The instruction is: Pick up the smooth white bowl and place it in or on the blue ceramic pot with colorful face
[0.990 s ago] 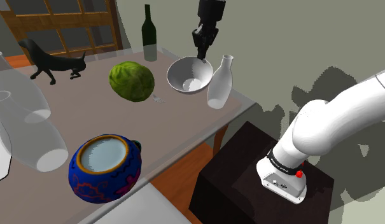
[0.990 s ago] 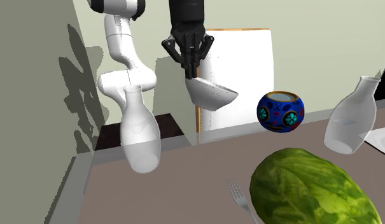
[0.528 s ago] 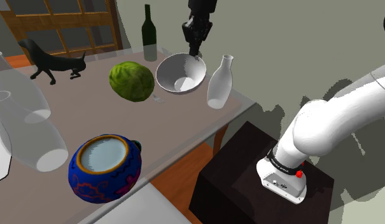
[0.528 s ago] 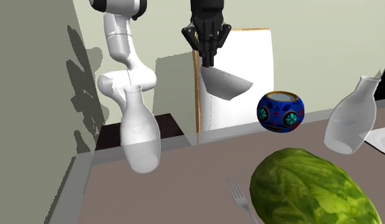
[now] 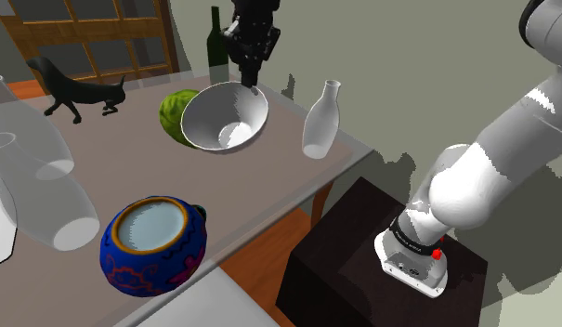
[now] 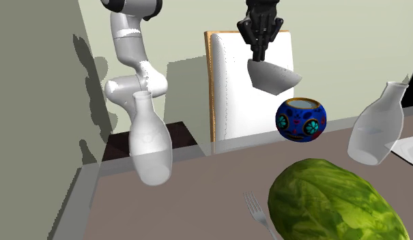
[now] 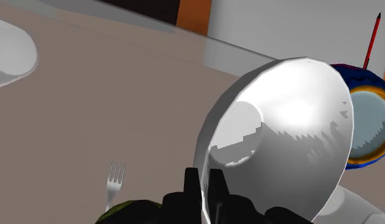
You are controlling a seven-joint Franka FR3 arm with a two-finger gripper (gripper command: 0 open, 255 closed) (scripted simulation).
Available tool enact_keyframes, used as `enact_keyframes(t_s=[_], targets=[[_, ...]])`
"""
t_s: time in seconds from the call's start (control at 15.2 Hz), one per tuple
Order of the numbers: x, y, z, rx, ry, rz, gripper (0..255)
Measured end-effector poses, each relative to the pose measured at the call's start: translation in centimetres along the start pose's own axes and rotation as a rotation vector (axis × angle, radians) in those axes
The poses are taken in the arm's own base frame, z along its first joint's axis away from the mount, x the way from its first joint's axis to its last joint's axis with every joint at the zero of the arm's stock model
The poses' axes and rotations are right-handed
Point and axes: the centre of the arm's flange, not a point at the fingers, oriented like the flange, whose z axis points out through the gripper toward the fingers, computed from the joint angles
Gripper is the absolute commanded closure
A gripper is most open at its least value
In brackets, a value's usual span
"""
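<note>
A smooth white bowl hangs tilted in the air above the table, and my black gripper is shut on its rim. From the second exterior view the bowl hangs under the gripper, above and to the left of the pot. The blue pot with a gold rim and colourful face markings stands near the table's front edge; it is across the table in the second exterior view. In the wrist view the bowl rises from the gripper, with the pot just beyond it.
A green cabbage, a white vase, a dark green bottle and a black dog figure stand on the table. Clear glass vessels stand at the shoulder view's left. A fork lies by the cabbage.
The gripper has carried the bowl up and toward the shoulder view's left, from beside the white vase to in front of the cabbage, nearer the pot. The bowl has tilted further.
</note>
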Motion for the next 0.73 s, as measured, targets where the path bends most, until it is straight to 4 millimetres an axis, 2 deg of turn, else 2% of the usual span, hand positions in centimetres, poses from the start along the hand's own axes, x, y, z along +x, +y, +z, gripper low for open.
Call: enact_keyframes(t_s=[0.73], targets=[[0.7,-14.5,-1.4,0.001,0.001,-0.003,255]])
